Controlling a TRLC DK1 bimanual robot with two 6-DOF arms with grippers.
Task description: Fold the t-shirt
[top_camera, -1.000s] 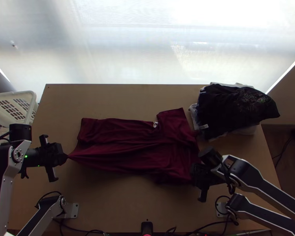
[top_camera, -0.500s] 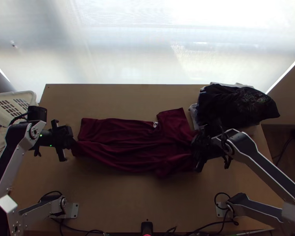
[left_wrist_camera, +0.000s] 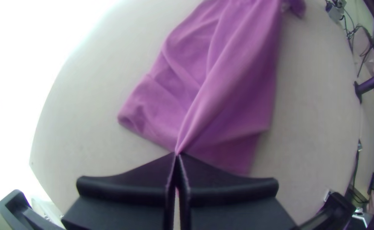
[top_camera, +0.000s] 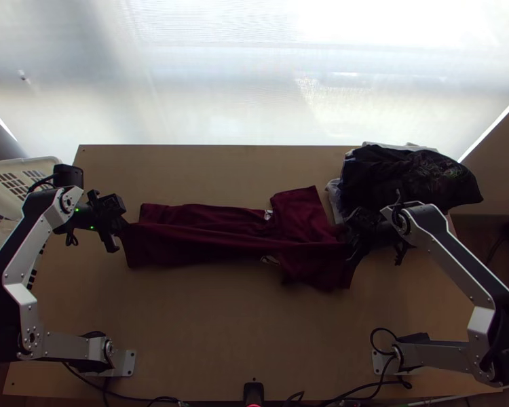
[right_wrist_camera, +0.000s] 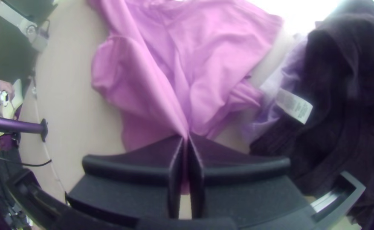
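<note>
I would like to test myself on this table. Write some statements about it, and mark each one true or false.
1. The left gripper has its jaws shut on the shirt. True.
2. The right gripper is empty. False: the right gripper pinches the shirt.
3. Dark clothes lie near the far right corner of the table. True.
4. The basket is at the table's right side. False: the basket is at its left.

Tee [top_camera: 180, 249] looks matt cloth, tbl [top_camera: 220, 332] smooth wood, bskt [top_camera: 24, 163] plastic, arm links [top_camera: 28, 312] metal.
</note>
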